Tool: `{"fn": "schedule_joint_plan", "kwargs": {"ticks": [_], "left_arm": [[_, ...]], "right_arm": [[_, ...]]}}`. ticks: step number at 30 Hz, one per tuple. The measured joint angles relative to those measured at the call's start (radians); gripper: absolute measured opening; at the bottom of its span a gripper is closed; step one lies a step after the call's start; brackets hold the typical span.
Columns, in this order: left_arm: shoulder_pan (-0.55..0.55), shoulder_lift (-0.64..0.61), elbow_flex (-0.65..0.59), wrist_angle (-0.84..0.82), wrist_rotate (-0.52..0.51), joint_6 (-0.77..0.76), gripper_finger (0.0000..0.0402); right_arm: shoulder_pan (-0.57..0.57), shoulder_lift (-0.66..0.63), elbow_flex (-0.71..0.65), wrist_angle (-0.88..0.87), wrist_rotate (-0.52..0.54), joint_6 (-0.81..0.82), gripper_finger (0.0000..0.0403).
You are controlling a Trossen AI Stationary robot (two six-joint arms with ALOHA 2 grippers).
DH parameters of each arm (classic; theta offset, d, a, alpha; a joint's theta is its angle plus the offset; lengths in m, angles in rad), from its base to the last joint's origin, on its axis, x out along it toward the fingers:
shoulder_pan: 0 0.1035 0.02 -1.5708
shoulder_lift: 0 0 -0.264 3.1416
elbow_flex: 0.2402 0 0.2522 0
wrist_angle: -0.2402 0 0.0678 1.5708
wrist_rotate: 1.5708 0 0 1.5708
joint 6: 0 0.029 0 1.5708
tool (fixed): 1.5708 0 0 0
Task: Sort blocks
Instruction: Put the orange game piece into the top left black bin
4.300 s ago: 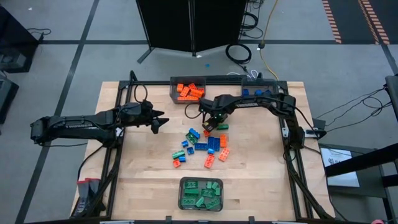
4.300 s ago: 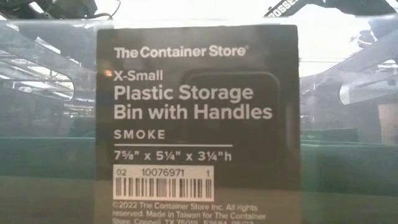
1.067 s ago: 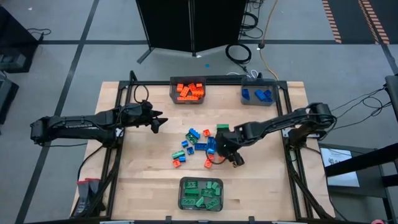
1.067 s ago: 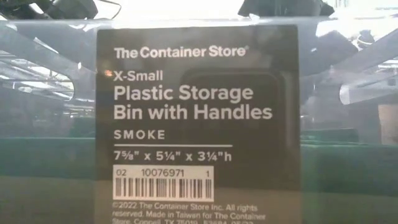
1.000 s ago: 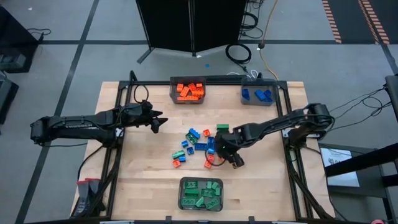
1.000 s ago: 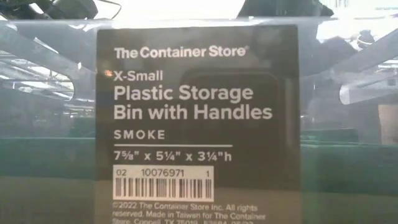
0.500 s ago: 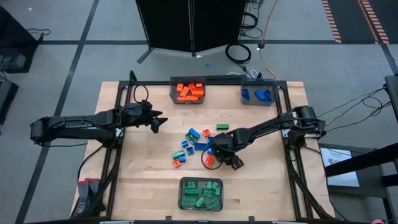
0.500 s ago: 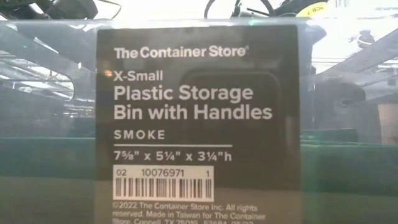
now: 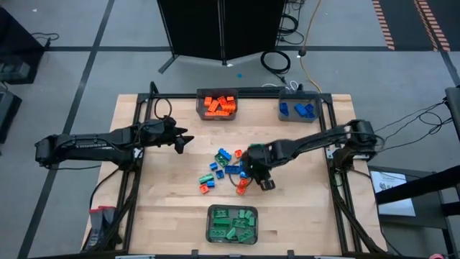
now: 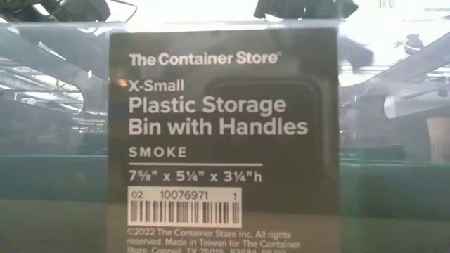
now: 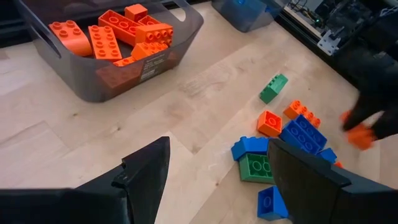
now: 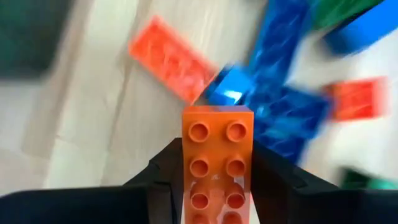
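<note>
We see a pale wooden table [image 9: 165,208] with visible grain, and on it small hard plastic blocks [image 9: 228,167], rectangular and topped with round studs, in orange, green and blue, scattered near its middle. Three smoky see-through bins with rounded corners stand around them: the orange bin [image 9: 218,105] at twelve o'clock, the blue bin [image 9: 299,109] at about one o'clock, and the green bin [image 9: 231,223] at six o'clock. In the low view a dark label [image 10: 223,137] on a bin reads "The Container Store", "X-Small Plastic Storage Bin with Handles", "SMOKE". The right claw [image 9: 253,175] sits at the three o'clock edge of the loose pile, its fingers pinching an orange block [image 12: 217,160] with two rows of studs, held above the blue and orange pieces. The left claw [image 9: 185,140] waits at about ten o'clock from the pile, fingers spread, holding nothing.
</note>
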Motion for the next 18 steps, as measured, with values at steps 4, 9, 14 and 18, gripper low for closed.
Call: {"fn": "schedule_joint_plan", "kwargs": {"ticks": [4,9,14,18], "left_arm": [[0.0,0.0,0.0,0.001,-0.007,0.0,0.027],[0.0,0.0,0.0,0.002,-0.01,0.0,0.027],[0.0,0.0,0.0,0.001,-0.01,-0.001,0.027],[0.0,0.0,0.0,0.001,-0.021,0.0,0.027]], "right_arm": [[-0.083,-0.043,0.081,0.024,-0.01,-0.031,0.0118],[-0.256,-0.063,0.178,0.189,-0.007,-0.079,0.0118],[-0.457,-0.046,0.216,0.379,-0.034,-0.057,0.0118],[-0.58,0.017,0.256,0.508,-0.042,0.061,0.0118]]}}
